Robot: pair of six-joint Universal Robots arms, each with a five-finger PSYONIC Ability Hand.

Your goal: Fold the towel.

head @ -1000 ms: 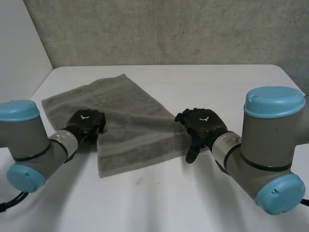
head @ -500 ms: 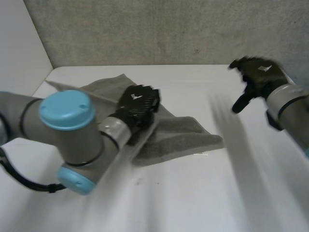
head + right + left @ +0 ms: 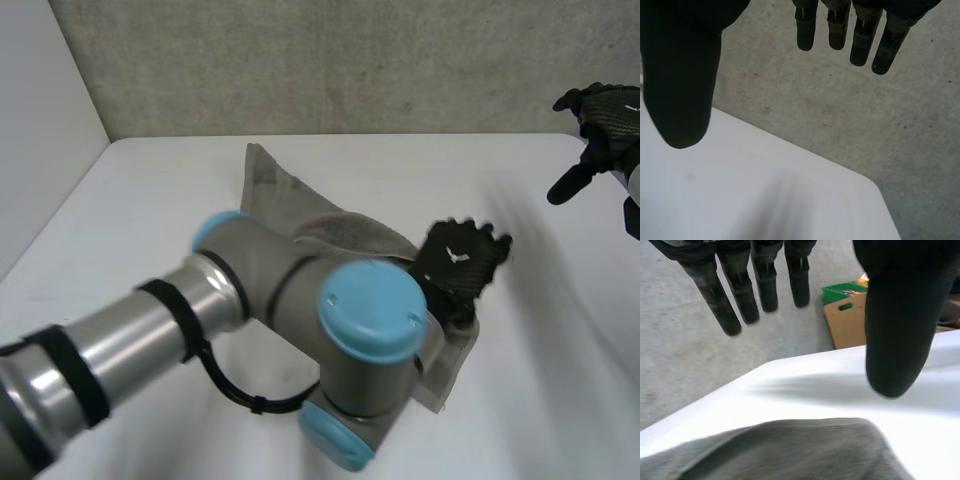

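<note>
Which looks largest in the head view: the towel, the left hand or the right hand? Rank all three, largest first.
1. towel: largest, even with the left arm covering part of it.
2. left hand and right hand: about alike. The right hand is farther from the camera and reaches the view's edge, so I won't rank them.

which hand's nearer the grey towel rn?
Left. The left hand is over an edge of the grey cloth towel, open; the right hand hangs by the far right corner of the white table, well apart.
</note>
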